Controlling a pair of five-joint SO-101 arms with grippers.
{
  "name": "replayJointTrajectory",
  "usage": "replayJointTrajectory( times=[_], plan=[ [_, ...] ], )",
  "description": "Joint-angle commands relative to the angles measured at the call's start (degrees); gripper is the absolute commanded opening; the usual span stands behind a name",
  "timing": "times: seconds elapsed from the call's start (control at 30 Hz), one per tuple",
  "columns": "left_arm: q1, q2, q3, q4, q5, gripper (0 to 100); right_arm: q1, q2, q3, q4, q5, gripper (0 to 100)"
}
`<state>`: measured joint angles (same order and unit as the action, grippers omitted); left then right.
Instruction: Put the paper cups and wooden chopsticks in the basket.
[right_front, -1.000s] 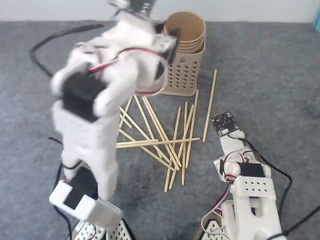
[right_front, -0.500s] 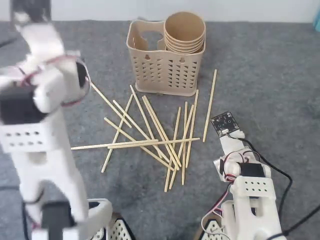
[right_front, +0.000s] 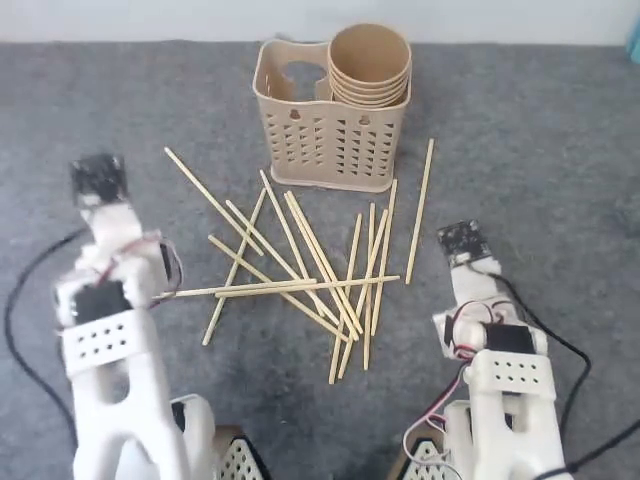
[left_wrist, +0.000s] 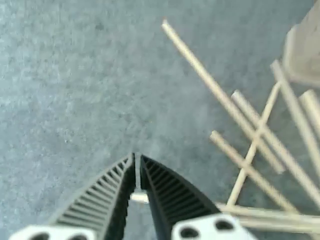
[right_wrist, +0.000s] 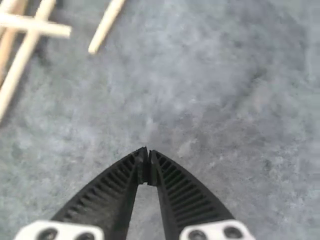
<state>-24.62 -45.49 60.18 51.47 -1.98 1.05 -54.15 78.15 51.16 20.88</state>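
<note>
- The paper cups (right_front: 370, 62) sit nested at one side of the basket (right_front: 300, 130). The wooden chopsticks (right_front: 300, 286) lie crisscrossed on the grey desk (right_front: 540, 150) in front of it, and none can be seen inside.
- The left end effector (left_wrist: 137, 159) is clenched on nothing, over bare desk just beside the outer sticks of the pile. The right end effector (right_wrist: 147, 152) is likewise clenched and empty, near the pile's other side.
- The sticks overlap, so pinching one would likely drag or flick its neighbours and scatter them farther.
- A thin stick lying flat could slip from the jaws. Gripped off-centre, it could swing and catch the rim, and a knock might tip the light basket with its cups.
- The wrist views give the jaw state and how near the stick ends are. The high view gives the basket, the cups and which sticks lie on top.
</note>
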Motion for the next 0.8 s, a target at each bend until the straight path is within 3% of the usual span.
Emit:
replayJointTrajectory(
  times=[0.0, 0.17, 0.33, 0.5, 0.6, 0.77],
  plan=[
    [-0.4, 0.3, 9.2, -11.0, -2.0, 2, 0.9, -0.8, -10.2, 4.2, -1.0, 0.7],
    [-0.4, 5.3, 9.2, -15.0, -1.9, 2, 1.0, 5.9, -25.1, 9.6, -5.2, 0.7],
    [-0.7, 10.8, 5.9, -14.9, -1.8, 2, -1.5, 22.6, -35.3, 6.2, -14.0, 1.0],
    [-0.8, 16.5, 2.9, -14.9, -2.1, 14, -6.2, 42.4, -43.7, -0.6, -17.1, 10.3],
    [-0.7, 17.7, 2.7, -14.9, -2.1, 21, -6.8, 53.0, -50.8, -2.4, -18.7, 10.9],
    [-0.5, 17.7, 2.7, -15.1, -2.1, 22, -6.7, 65.7, -62.5, -2.1, -19.5, 11.2]
  ],
)
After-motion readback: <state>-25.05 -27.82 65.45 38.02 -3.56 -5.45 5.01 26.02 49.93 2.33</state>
